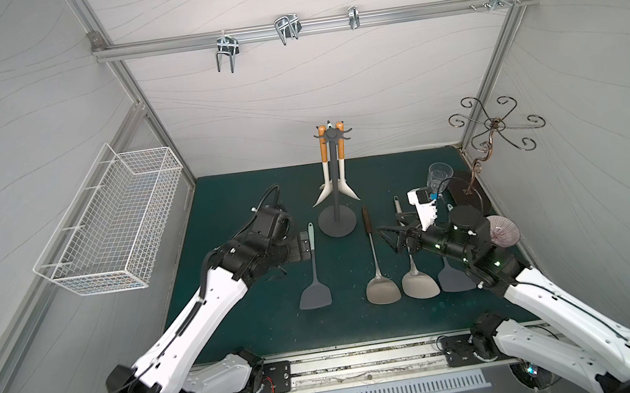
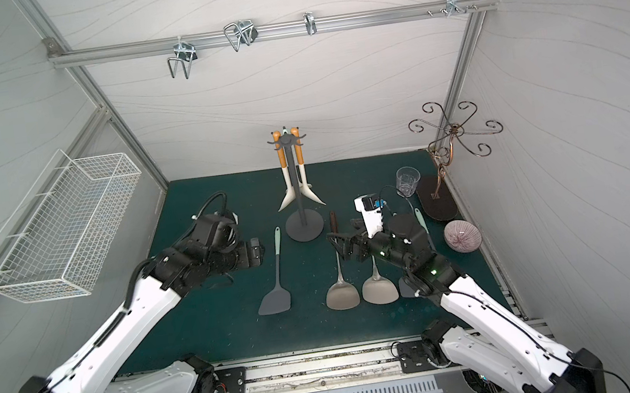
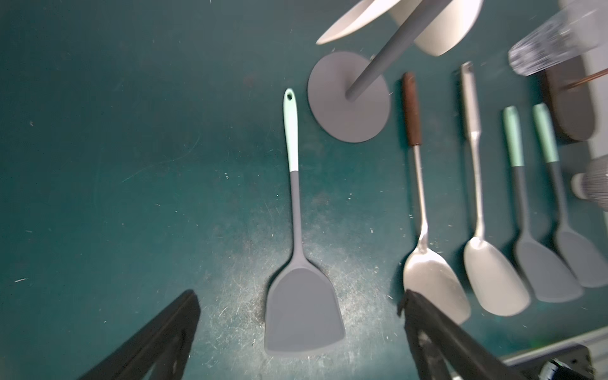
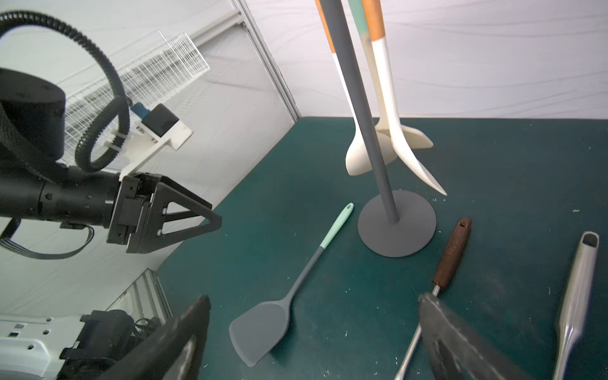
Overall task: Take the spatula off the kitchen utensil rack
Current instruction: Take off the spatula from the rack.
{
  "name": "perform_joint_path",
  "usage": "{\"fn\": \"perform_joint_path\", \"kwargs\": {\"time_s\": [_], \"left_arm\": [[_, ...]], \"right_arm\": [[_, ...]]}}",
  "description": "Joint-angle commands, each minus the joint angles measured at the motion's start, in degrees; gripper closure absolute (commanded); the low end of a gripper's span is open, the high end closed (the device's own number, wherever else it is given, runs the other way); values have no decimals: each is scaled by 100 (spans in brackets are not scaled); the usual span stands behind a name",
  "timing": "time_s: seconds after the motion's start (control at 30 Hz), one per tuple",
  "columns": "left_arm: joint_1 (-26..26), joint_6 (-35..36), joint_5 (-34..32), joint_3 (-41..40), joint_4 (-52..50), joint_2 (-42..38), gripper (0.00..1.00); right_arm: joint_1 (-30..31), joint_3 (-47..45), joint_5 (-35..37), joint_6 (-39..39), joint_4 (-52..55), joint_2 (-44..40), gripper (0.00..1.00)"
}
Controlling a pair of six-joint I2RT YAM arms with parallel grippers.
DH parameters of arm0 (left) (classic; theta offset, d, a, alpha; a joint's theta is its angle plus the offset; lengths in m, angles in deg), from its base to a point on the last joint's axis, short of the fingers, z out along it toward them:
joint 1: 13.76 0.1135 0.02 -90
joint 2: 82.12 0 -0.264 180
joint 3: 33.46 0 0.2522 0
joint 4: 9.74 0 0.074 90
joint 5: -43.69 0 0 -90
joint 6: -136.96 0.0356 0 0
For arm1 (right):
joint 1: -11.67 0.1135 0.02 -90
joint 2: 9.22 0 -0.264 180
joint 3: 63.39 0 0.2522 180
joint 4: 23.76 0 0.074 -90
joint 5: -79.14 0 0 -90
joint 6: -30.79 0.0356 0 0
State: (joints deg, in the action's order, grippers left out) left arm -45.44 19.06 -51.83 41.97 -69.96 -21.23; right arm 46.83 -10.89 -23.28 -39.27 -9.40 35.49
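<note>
**Spatula [image 1: 314,272] flat on tabletop [image 1: 264,328]**

It lies just beside the kitchen utensil rack [image 1: 335,203] base, on the left arm's side. Left jaws stand wide and empty by its handle; right jaws, equally wide and empty, sit to the right of the rack.

one utensil rack [image 1: 327,224], three spatulas [image 4: 385,82] hanging on it, five spatulas [image 3: 302,312] lying by its base, one glass [image 1: 439,177], one bowl [image 1: 503,228], one wire basket [image 1: 111,228], one copper stand [image 1: 496,125]
</note>
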Motion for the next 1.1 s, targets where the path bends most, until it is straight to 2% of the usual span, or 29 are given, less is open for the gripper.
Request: {"fn": "perform_joint_path", "kwargs": {"time_s": [0.0,0.07,0.23,0.43,0.6,0.83,0.93,1.07], "left_arm": [[-22,-34,154,-433,774,-797,1],[-23,-47,418,-812,1239,-1380,1],[-27,-338,473,-1587,1856,-2301,1],[-26,-597,272,-2126,2167,-2441,1],[-22,-605,85,-2338,2614,-2067,1],[9,34,151,-2168,3740,-1020,1],[253,282,600,-2003,4173,-517,1],[761,224,1450,-1804,4753,-68,1]], "right_arm": [[26,25,-264,73,238,-261,1],[22,86,-611,34,521,-393,1],[35,-94,-911,100,832,-818,1],[60,-203,-1346,333,943,-1008,1],[65,-154,-1336,424,840,-691,1],[68,154,-968,583,83,263,1],[58,347,-867,484,-57,696,1],[-6,687,-640,262,31,1178,1]]}}
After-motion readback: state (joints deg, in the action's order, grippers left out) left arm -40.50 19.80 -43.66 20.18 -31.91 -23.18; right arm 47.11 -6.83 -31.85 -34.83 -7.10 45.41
